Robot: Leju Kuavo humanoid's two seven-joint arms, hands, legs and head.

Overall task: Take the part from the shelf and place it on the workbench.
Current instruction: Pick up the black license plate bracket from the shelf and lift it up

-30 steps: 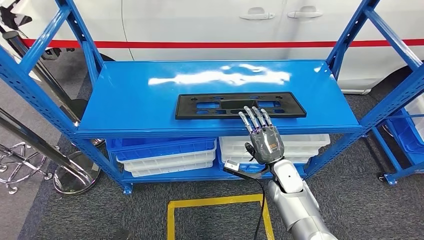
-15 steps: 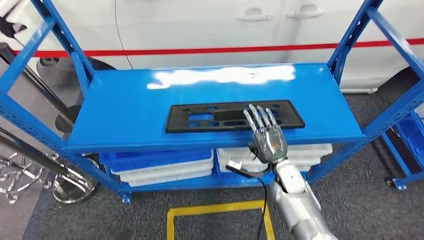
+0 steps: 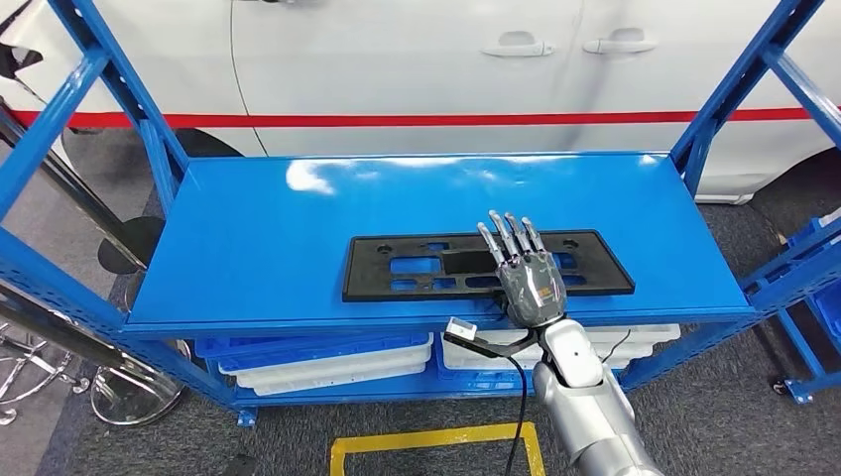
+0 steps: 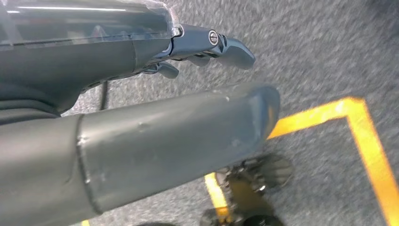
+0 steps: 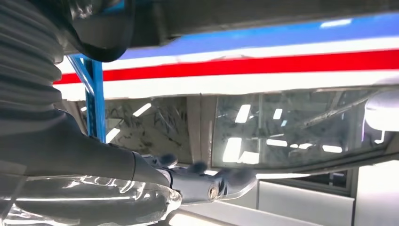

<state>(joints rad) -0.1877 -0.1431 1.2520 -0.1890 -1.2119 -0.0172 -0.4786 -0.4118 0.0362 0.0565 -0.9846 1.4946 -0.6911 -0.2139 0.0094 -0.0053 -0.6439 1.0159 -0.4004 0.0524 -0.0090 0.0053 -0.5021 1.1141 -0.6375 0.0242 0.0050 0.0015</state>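
One black part (image 3: pixel 486 266) lies flat on the top board of the blue shelf (image 3: pixel 248 228), towards its front edge
Right robot hand (image 3: pixel 526 273) reaches over the front edge of the shelf with its fingers (image 3: pixel 508 236) straight and spread above the part's right half, holding nothing; whether they touch it cannot be told. Left robot hand (image 4: pixel 141 56) hangs over grey carpet (image 4: pixel 329 56) with yellow floor tape (image 4: pixel 362 136), thumb and fingers apart, holding nothing. Behind the shelf stands a white car (image 3: pixel 417 59) with a red stripe
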